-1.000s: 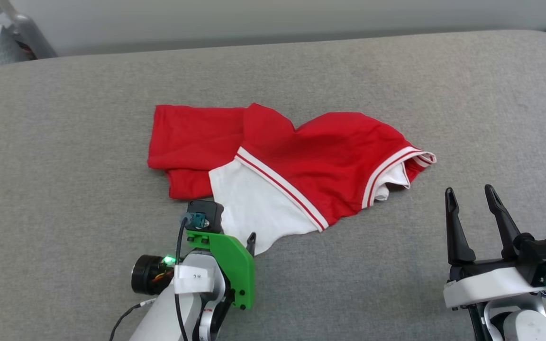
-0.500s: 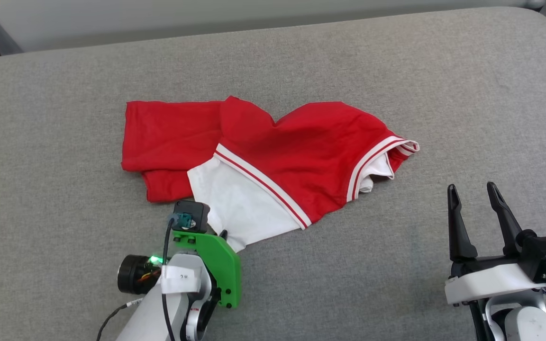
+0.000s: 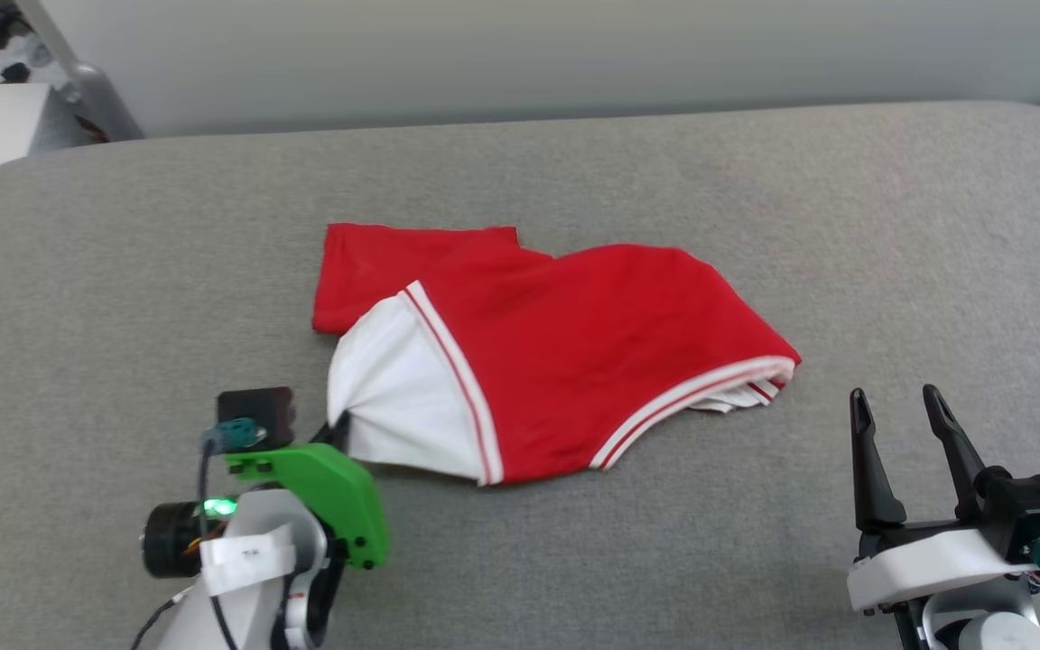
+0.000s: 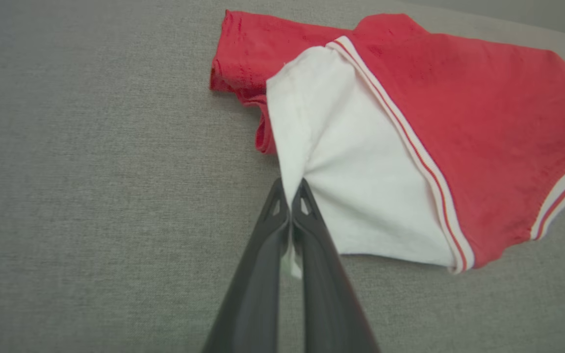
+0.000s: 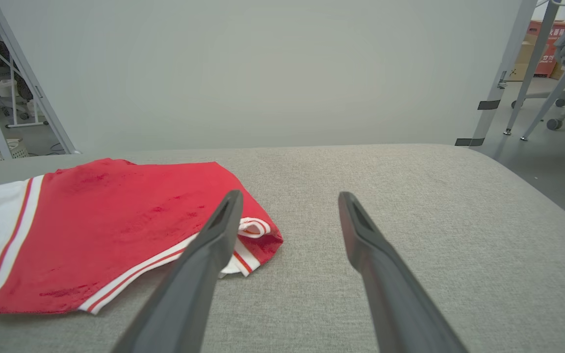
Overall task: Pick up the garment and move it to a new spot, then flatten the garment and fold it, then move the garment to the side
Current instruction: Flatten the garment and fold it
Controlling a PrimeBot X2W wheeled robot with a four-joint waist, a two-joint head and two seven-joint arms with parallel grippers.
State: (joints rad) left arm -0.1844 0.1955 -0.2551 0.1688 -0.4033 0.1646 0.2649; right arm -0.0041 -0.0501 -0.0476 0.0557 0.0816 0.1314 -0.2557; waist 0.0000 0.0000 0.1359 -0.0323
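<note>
- Garment: lies bunched near the middle of the grey padded surface; red cloth uppermost; striped trim along the near right edge.
- Left gripper: clenched on the edge of the white sleeve; thin fold of cloth pinched between the dark fingers; sleeve gathered into a fan of creases at the pinch, at the garment's near left corner.
- Right gripper: released, fingers spread wide; stands at the near right, apart from the garment; touches no cloth.
</note>
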